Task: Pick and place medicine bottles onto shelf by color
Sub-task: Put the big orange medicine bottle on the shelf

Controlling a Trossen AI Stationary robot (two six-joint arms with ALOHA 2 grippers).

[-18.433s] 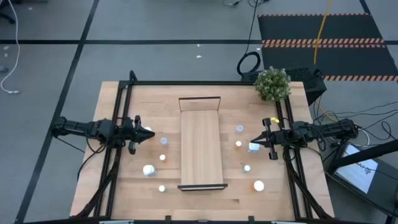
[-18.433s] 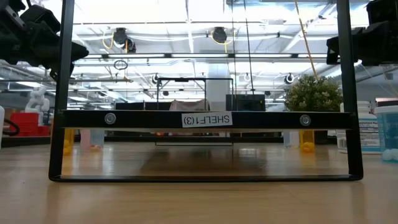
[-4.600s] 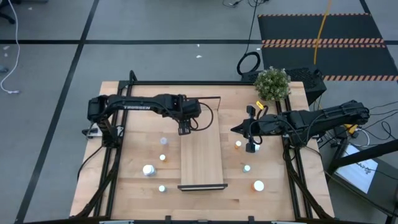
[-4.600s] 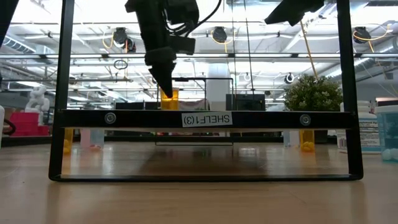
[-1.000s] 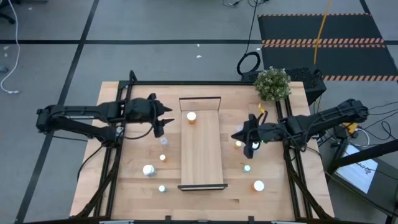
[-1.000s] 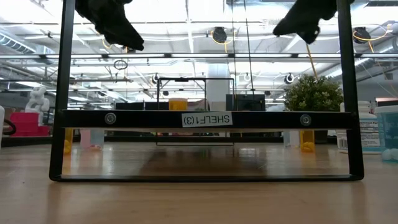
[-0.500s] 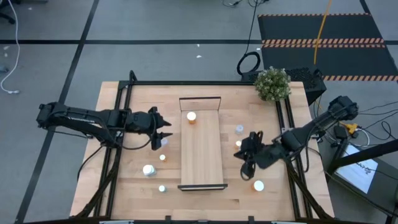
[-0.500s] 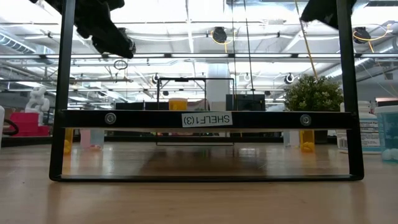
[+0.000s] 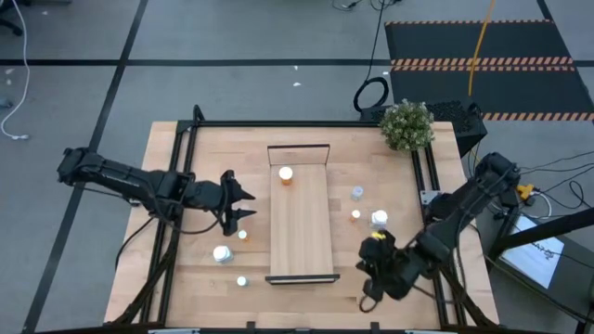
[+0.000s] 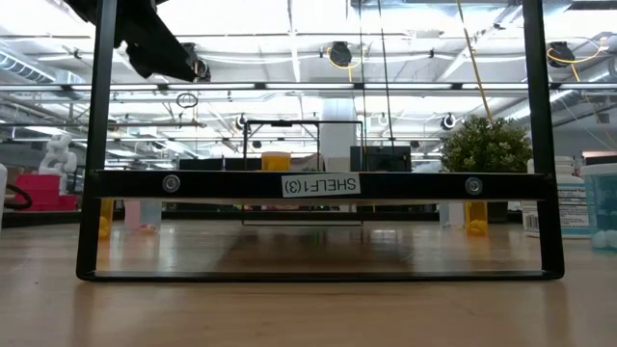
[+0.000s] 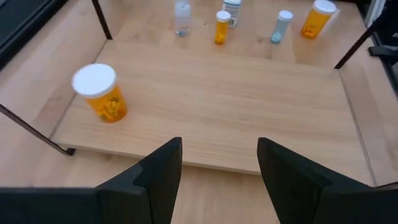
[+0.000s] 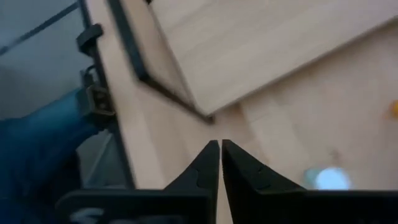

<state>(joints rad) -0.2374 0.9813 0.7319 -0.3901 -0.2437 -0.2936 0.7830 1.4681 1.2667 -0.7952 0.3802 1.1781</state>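
The shelf point(image 9: 302, 223) lies lengthwise in the table's middle. One orange bottle with a white cap point(image 9: 286, 174) stands upright on its far end; it also shows in the left wrist view point(image 11: 102, 93). My left gripper point(image 9: 247, 205) hangs open and empty just left of the shelf, above small bottles point(image 9: 242, 235) on the table. My right gripper point(image 9: 367, 289) is shut and empty near the table's front edge, right of the shelf's near corner point(image 12: 208, 115). Three bottles point(image 9: 379, 219) stand right of the shelf; my right arm covers the table nearer the front.
A white-capped bottle point(image 9: 221, 252) and a small one point(image 9: 241, 280) stand at the near left. A potted plant point(image 9: 406, 125) sits at the far right corner. Dark frame rails point(image 9: 176, 186) run along both table sides. A blurred pale cap point(image 12: 329, 177) lies close to my right gripper.
My right gripper has swung from beside the bottles right of the shelf toward the table's near edge, turning as it went, and has left the low view. My left gripper has drifted toward the shelf, staying left of it. The orange bottle on the shelf was not there before.
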